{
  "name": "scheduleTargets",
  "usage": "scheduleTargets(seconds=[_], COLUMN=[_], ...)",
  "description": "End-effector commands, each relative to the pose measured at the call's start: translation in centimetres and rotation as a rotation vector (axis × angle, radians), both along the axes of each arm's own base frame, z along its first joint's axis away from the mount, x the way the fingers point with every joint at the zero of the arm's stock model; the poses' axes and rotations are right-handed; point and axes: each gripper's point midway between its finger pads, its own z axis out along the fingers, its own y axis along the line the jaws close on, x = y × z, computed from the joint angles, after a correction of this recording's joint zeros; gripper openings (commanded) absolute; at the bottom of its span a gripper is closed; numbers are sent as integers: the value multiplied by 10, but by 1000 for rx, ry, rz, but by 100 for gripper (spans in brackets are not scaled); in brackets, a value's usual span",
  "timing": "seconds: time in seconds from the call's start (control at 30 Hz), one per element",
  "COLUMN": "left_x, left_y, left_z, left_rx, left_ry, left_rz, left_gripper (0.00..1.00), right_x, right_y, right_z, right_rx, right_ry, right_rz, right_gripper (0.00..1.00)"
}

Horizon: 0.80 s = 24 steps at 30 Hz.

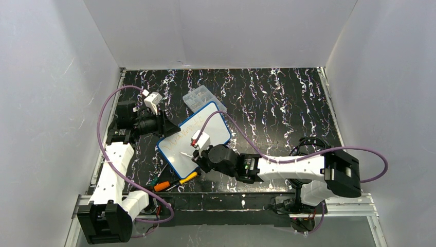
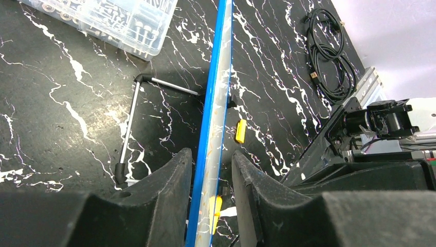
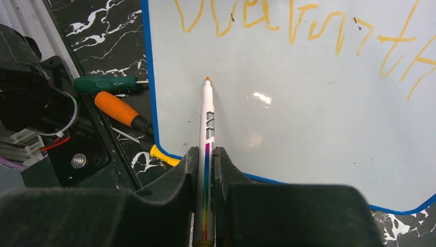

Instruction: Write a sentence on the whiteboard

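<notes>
The whiteboard (image 1: 205, 128), white with a blue rim, lies slanted at the table's middle. One line of orange-yellow writing, the sentence (image 1: 186, 135), runs along its upper part; it also shows in the right wrist view (image 3: 298, 25). My left gripper (image 1: 163, 126) is closing on the board's left edge, and the left wrist view shows the board (image 2: 208, 128) edge-on between the fingers (image 2: 169, 190). My right gripper (image 1: 197, 154) is shut on a white marker (image 3: 207, 121). Its orange tip sits at the bare board (image 3: 319, 118) below the writing. I cannot tell whether the tip touches.
A clear compartment box (image 1: 203, 98) sits just behind the board. A green screwdriver (image 3: 105, 83), an orange-handled tool (image 3: 118, 109) and a yellow one (image 3: 164, 157) lie at the board's near-left corner. A metal frame (image 2: 131, 118), a yellow cap (image 2: 240, 130) and a cable coil (image 2: 329, 56) are on the table.
</notes>
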Motion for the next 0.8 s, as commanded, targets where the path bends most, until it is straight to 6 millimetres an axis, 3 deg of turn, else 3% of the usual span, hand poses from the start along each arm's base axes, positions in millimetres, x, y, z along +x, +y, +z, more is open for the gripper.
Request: scheduleTargets(seconds=[0.0, 0.53, 0.77], left_x=[-6, -9, -9], left_y=[-5, -9, -8], left_z=[-3, -4, -5], left_rx=[-11, -1, 3], left_ry=[12, -7, -11], left_rz=[-32, -66, -64], left_gripper=[32, 11, 5], right_x=[8, -2, -7], right_y=[12, 1, -2], right_z=[24, -15, -16], right_rx=[53, -56, -54], right_ry=[-32, 37, 42], right_rz=[-31, -43, -52], right_gripper=[1, 1, 1])
